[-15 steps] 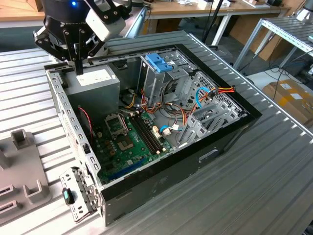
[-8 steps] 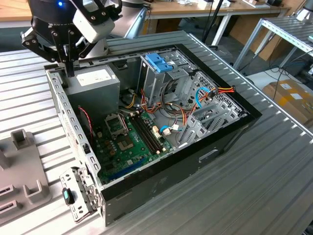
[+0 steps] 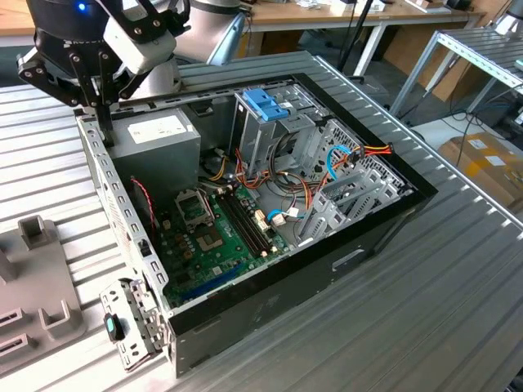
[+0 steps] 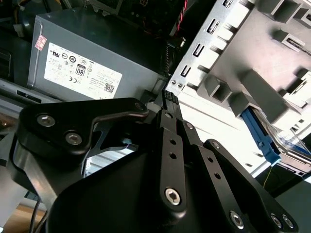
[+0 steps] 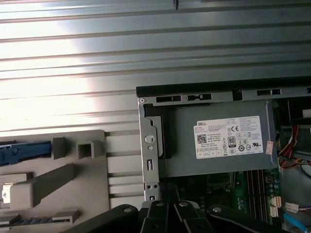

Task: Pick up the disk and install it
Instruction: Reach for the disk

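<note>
Pickup is pending: gripper [image 4: 168, 96], closed and empty, hangs over the case [image 3: 286, 302] at the exterior view's far left, disk [image 4: 258, 131] on its holder [image 4: 252, 53].

Open computer case [image 3: 327, 273] on ribbed metal table [image 3: 458, 327].

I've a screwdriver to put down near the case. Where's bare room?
Free: the ribbed table on the exterior view's right of the computer case, and the strip between case and grey fixture. Crowded: inside the case, with cables and motherboard.
</note>
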`<state>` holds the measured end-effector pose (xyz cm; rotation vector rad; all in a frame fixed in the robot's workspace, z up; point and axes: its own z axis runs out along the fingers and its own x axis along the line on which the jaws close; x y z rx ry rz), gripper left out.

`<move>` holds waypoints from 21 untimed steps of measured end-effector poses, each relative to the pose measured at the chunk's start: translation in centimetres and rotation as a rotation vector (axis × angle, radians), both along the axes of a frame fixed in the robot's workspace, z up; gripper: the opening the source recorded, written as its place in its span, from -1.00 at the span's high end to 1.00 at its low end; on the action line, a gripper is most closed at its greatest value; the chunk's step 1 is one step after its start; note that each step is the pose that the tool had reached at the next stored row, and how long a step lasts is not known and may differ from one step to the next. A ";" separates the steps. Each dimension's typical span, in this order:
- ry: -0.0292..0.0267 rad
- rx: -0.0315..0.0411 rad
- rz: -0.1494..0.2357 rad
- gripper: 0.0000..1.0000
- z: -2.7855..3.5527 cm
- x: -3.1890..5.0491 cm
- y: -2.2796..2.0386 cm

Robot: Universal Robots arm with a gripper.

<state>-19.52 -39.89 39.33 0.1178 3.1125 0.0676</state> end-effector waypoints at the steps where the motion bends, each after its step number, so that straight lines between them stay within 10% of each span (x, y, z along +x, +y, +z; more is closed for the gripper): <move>1: 0.0000 0.0001 0.000 0.79 0.00 -0.01 0.00; 21: 0.0000 0.0000 0.000 0.79 0.00 -1.20 0.00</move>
